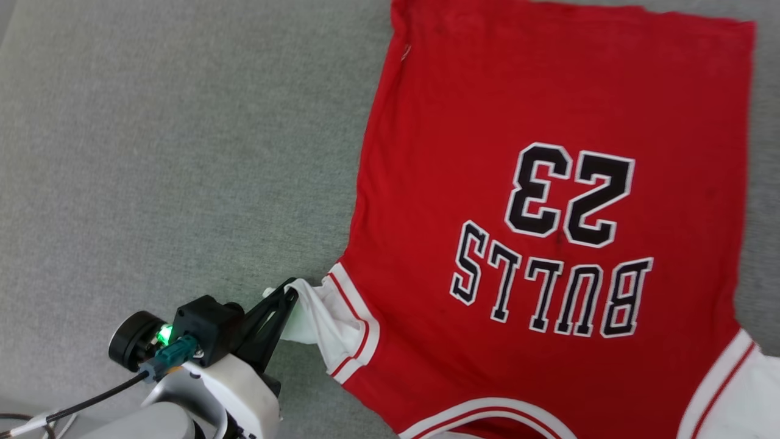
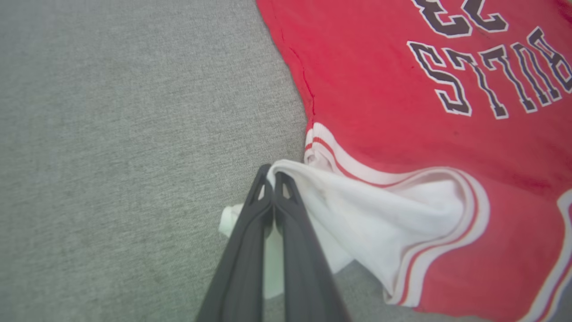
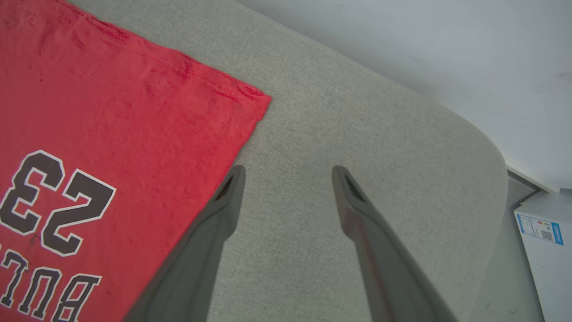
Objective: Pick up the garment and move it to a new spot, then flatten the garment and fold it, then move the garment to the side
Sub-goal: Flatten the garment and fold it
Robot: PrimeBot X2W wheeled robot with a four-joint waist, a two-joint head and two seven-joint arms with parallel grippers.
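**Sleeve Pinched for Flattening, Right Fingers Spread**

The garment, a red jersey-style T-shirt with white short sleeves, striped trim and a black "BULLS 23" print, was laid print-up and largely smooth on a grey woven fabric surface. Its hem was turned away from the robot and its collar lay nearest. One white sleeve was bunched and doubled over at the shirt's left edge.

The step in hand was judged to be flattening. To do it well, the sleeve would best be drawn outward and low along the surface, away from the red body, until the doubled cloth opened. It should be let go only once it lay flat, since a high lift would be liable to drag the smooth panel.

The left gripper was seen with its two dark fingers pressed together on the sleeve's outer edge, white cloth caught between them. The right gripper was held with fingers wide apart and nothing between them, over bare surface just beside the shirt's right edge near the hem corner. It was not in contact with the cloth.
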